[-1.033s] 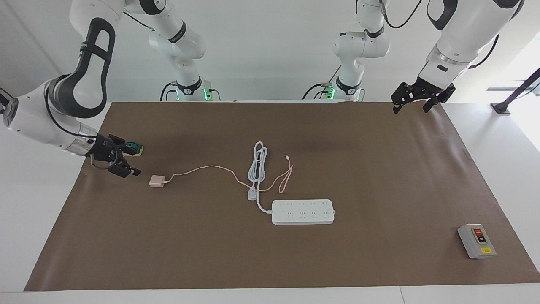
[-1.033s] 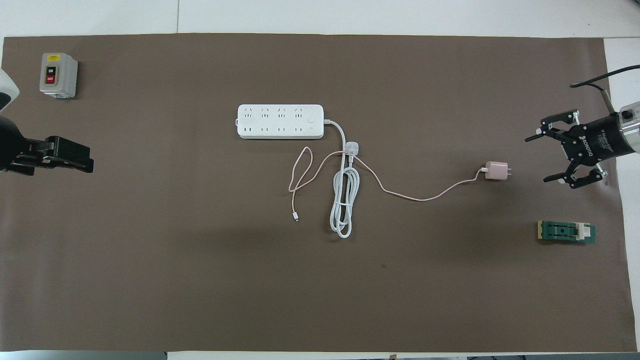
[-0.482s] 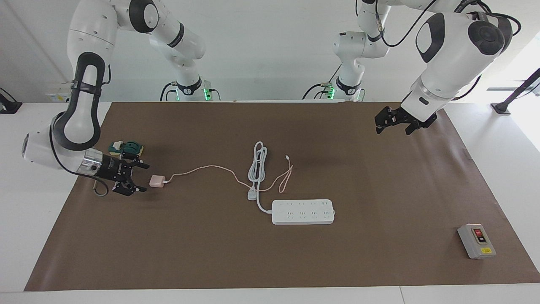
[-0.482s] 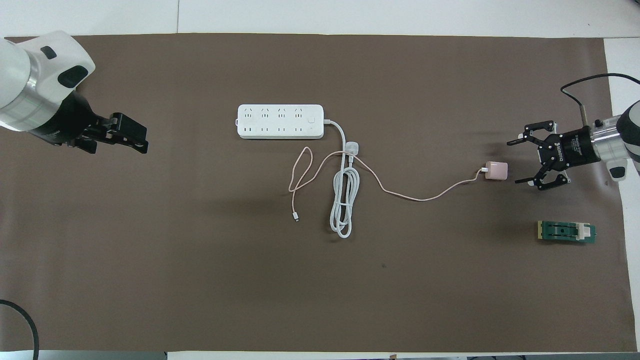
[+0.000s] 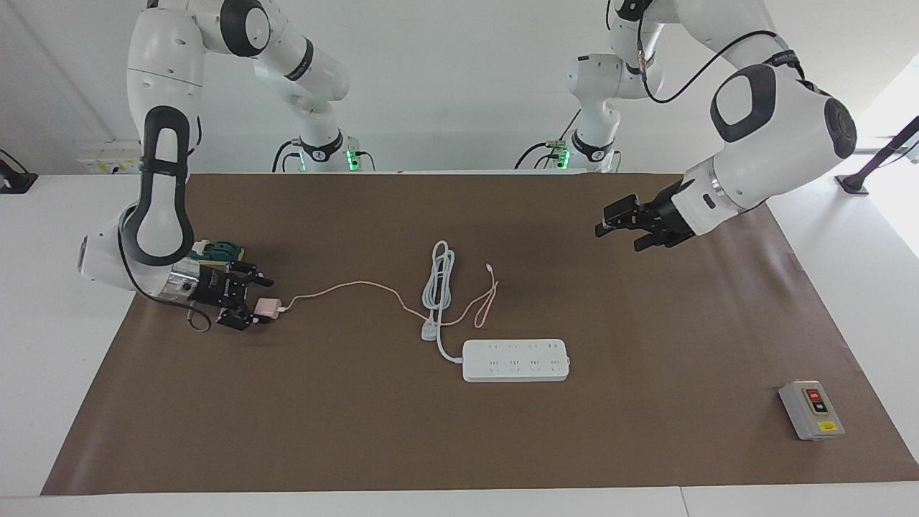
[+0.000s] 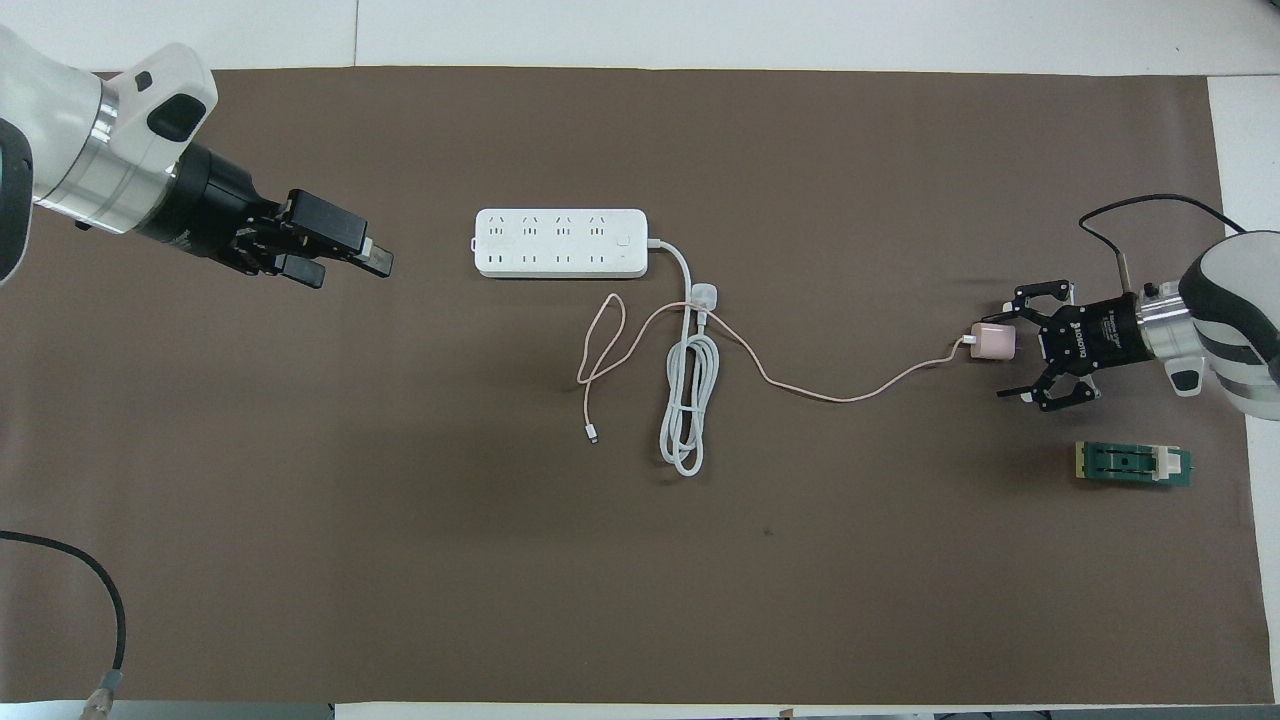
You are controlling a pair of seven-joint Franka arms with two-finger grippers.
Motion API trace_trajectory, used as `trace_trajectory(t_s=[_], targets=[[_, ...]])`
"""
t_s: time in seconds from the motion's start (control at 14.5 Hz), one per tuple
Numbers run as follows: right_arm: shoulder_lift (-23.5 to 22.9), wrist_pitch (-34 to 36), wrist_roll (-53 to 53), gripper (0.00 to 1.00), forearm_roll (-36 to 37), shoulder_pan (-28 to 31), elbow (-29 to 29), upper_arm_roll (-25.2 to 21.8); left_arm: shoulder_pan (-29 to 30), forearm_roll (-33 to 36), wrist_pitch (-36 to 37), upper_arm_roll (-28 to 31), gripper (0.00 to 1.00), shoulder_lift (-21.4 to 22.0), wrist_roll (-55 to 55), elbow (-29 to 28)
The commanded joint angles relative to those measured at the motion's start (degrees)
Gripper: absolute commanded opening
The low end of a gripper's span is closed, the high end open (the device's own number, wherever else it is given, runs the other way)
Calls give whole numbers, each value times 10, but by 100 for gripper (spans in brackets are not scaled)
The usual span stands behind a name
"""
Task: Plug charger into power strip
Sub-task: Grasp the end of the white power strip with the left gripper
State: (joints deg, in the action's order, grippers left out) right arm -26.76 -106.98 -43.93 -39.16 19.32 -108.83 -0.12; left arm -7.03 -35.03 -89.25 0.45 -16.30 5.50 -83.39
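- Nearest the robots, toward the right arm's end of the table, a small green block (image 6: 1133, 464) lies flat on the brown mat (image 6: 640, 580).
- Just farther out than the block, the right gripper (image 5: 257, 302) is down low at the charger (image 6: 993, 341), a small pale-pink cube resting on the mat. Its fingers stand apart, one on each side of the cube, not closed on it.
- The charger's thin pink cable (image 6: 840, 396) trails over the mat toward the middle of the table and ends in a loose loop.
- Mid-table, a thick white cord (image 6: 686, 400) lies coiled, with a white plug (image 6: 705, 296) at its farther end; the pink cable crosses it there.
- Farther from the robots than the coil, the power strip (image 6: 560, 243) lies flat, sockets up, nothing plugged in.
- Toward the left arm's end, the left gripper (image 5: 623, 230) hangs in the air over bare mat, well apart from the strip, fingers apart and holding nothing.
- Farthest out, at the left arm's corner, sits a grey box (image 5: 810, 410) with red and black buttons.
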Motion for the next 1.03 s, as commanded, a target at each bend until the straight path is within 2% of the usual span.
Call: trace_trajectory(t_s=[0.0, 0.14, 0.41, 0.62, 0.76, 0.83, 0.96], targets=[[14, -16, 14, 100, -14, 4, -16, 4, -3, -138, -43, 1, 100, -28, 40, -17], [14, -27, 16, 99, -34, 5, -18, 4, -8, -246, -54, 2, 100, -35, 69, -41], [17, -48, 41, 99, -51, 6, -37, 4, -26, -409, -61, 2, 100, -64, 155, -87], [17, -56, 50, 94, -51, 6, -44, 4, -45, -484, -61, 3, 100, -81, 223, -121], [20, -57, 58, 84, -52, 8, -46, 4, -58, -521, -66, 3, 100, -95, 273, -138], [20, -58, 59, 74, -51, 8, -46, 4, -61, -537, -75, 3, 100, -96, 286, -147], [20, -60, 59, 44, -52, 8, -47, 4, -70, -578, -79, 3, 100, -99, 300, -175]])
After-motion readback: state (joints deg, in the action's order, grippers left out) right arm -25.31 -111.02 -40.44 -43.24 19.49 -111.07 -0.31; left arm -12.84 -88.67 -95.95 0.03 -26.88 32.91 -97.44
